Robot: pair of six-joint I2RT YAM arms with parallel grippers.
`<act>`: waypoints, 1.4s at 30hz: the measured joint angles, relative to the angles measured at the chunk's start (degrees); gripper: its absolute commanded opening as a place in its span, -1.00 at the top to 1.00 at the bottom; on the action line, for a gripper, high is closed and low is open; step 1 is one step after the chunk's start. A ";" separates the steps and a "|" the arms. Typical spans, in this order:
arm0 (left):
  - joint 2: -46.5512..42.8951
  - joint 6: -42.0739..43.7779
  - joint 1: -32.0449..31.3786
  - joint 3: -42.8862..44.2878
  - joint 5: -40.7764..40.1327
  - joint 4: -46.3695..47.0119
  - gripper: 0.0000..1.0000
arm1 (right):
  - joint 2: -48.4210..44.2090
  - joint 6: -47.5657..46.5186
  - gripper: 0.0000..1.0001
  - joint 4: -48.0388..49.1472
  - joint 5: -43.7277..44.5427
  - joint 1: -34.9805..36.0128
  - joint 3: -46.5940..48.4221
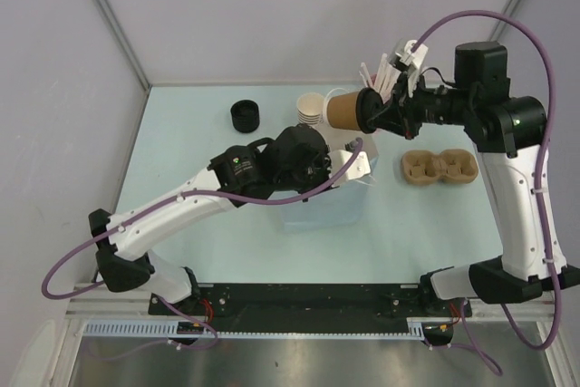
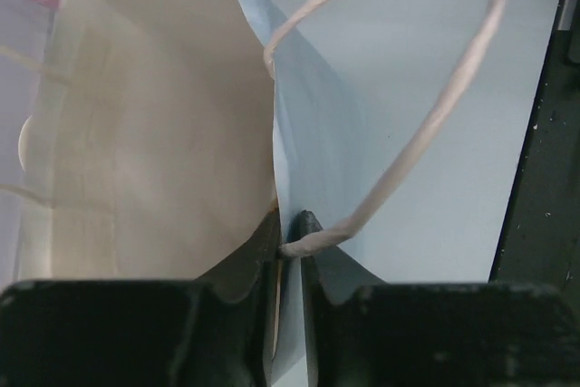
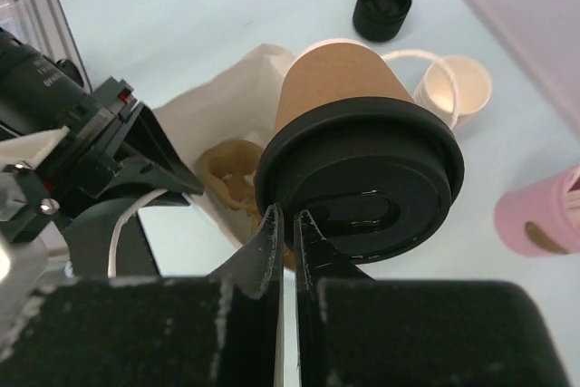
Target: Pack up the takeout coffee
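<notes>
The takeout coffee (image 1: 344, 111), a brown paper cup (image 3: 340, 88) with a black lid (image 3: 362, 178), hangs on its side in the air. My right gripper (image 3: 288, 219) is shut on the lid's rim, and it sits right of the cup in the top view (image 1: 370, 111). Below it stands a pale paper bag (image 1: 322, 206) with its mouth open (image 3: 217, 106). My left gripper (image 2: 290, 228) is at the bag's rim (image 2: 136, 133). Its jaws are a narrow gap apart, with the bag wall and the root of the cord handle (image 2: 453, 97) between them.
A stack of lidless cups (image 1: 311, 108) and a black lid (image 1: 245, 115) stand at the back. White sticks (image 1: 381, 74) stand in a pink cup (image 3: 535, 224) behind the held cup. A pulp cup carrier (image 1: 439, 168) lies right of the bag. Something tan shows inside the bag (image 3: 227, 178).
</notes>
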 measured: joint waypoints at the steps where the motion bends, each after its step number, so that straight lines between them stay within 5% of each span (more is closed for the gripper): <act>1: 0.11 -0.07 0.00 0.00 -0.39 0.13 0.48 | 0.68 0.02 1.00 -1.03 0.39 0.22 0.09; 3: 0.11 -0.35 0.02 0.00 -0.90 0.44 0.42 | 1.79 -0.02 1.00 -3.17 1.07 0.83 0.26; 11: 0.11 -1.33 0.02 0.02 -1.22 0.81 -0.47 | 1.55 -1.16 1.00 -8.46 1.70 2.56 -1.33; 25: -2.10 -1.31 0.02 8.85 2.16 -2.67 -0.74 | 1.77 -2.03 1.00 -10.25 6.21 9.05 -5.90; 31: -3.91 -0.81 1.03 10.10 -5.68 0.00 -0.97 | 2.67 -2.03 1.00 -10.43 9.09 11.69 -9.88; 42: -2.93 0.22 5.44 3.13 -17.09 6.01 -0.99 | 2.58 -1.14 1.00 -10.32 13.55 16.79 -11.54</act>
